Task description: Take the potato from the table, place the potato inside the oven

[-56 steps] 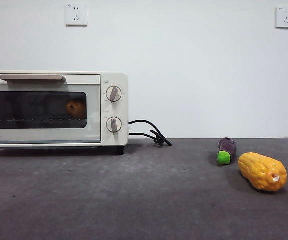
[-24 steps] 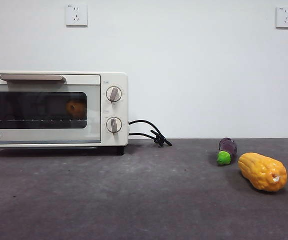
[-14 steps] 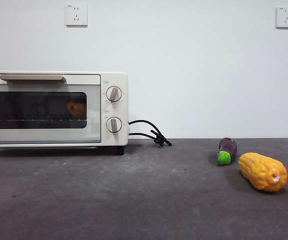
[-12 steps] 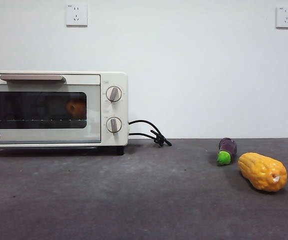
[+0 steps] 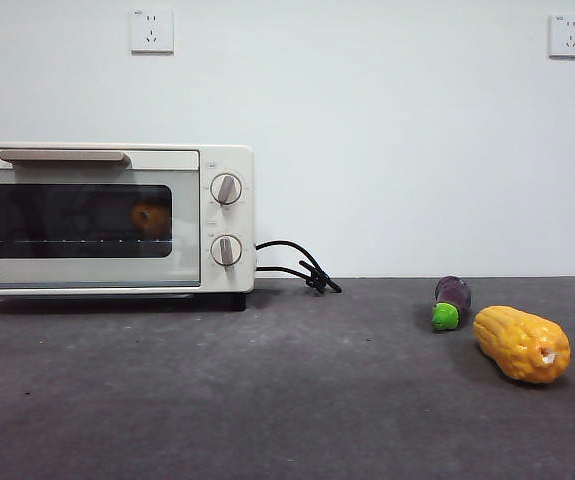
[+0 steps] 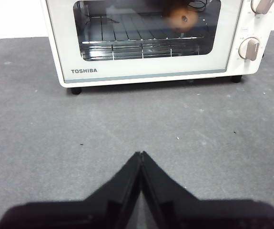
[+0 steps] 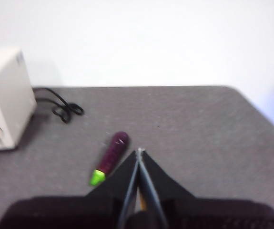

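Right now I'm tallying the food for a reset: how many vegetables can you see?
3: an orange-brown potato behind the cream oven's glass door, a small purple eggplant and a bumpy yellow corn cob on the dark grey table.

Oven point(image 5: 107, 215) at left on surface point(image 5: 287, 400); potato point(image 5: 151, 215) inside on rack (door shut). Cord point(image 5: 297, 267) trails right. Eggplant point(image 5: 452, 301) far right, corn point(image 5: 522, 344) just beside, nearer front.

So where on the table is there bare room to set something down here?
The widest bare stretch of the table runs in front of the closed oven across to the eggplant. The right end is crowded: the eggplant and corn cob lie close together. The black cord takes the strip beside the oven.
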Tool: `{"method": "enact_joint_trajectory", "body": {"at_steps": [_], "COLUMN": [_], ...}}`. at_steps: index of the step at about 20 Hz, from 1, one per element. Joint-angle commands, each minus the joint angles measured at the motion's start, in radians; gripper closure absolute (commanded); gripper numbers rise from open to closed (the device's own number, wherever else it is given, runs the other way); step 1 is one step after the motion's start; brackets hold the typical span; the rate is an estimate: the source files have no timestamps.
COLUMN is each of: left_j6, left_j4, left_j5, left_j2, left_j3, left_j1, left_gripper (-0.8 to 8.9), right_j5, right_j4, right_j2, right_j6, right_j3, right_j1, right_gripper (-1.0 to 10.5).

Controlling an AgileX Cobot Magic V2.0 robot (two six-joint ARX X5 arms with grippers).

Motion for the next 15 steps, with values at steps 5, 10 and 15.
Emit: {"method": "enact_joint_trajectory", "body": {"at_steps": [5, 10, 15], "left_j6": [-0.004, -0.004, -0.004], "left_j4": [0.005, 0.005, 0.005], "left_j5": [0.005, 0.005, 0.005], "left_j2": [0.001, 0.002, 0.002], "left_j3": [-0.011, -0.011, -0.011], "left_j1": [0.002, 0.002, 0.002], "left_gripper": [8.17, 8.17, 8.17], "right_j5": [-0.327, -1.022, -1.324], "right_j4": [0.442, 1.032, 1.259], "right_j2": [-0.204, -0.238, -0.319], "right_j6": [-0.393, -1.034, -1.057], "right_j3": [-0.028, -0.149, -0.436], "right_j1": [-0.204, -0.671, -1.085], "right_gripper": [9.5, 9.5, 9.5]}}
